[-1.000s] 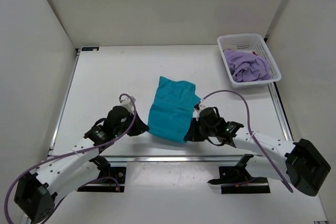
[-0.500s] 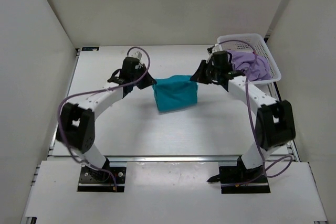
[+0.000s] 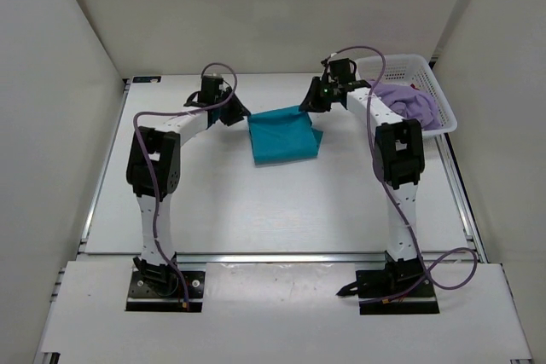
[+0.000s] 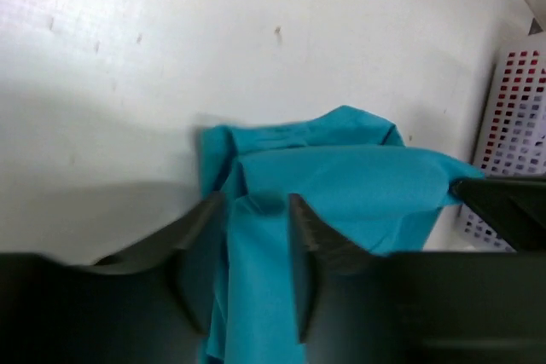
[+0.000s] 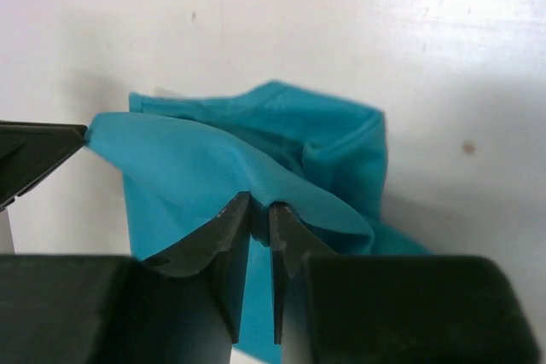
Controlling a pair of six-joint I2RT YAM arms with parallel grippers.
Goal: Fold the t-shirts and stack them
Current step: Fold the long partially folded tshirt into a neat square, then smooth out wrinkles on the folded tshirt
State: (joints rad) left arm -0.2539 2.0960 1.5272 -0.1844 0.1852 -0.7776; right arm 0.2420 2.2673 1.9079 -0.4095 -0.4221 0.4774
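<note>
- Top external view: the teal t-shirt lies as a folded rectangle on the table, far of centre. Its long axis runs left to right between the two grippers.
- The left gripper sits at the shirt's far-left corner and the right gripper at its far-right corner. The cloth spreads toward the near side from both, so letting go and backing outward looks like the next move.
- Left wrist view: the fingers stand spread, with teal cloth lying between them.
- Right wrist view: the fingers are almost together with a raised ridge of cloth at their tips. I cannot tell whether it is pinched.
- The right arm is nearer the basket holding the lavender t-shirt.
- A second ago the shirt lay longer, reaching toward the near edge, with both arms drawn back. Its near edge has since been carried over to the far side.
</note>
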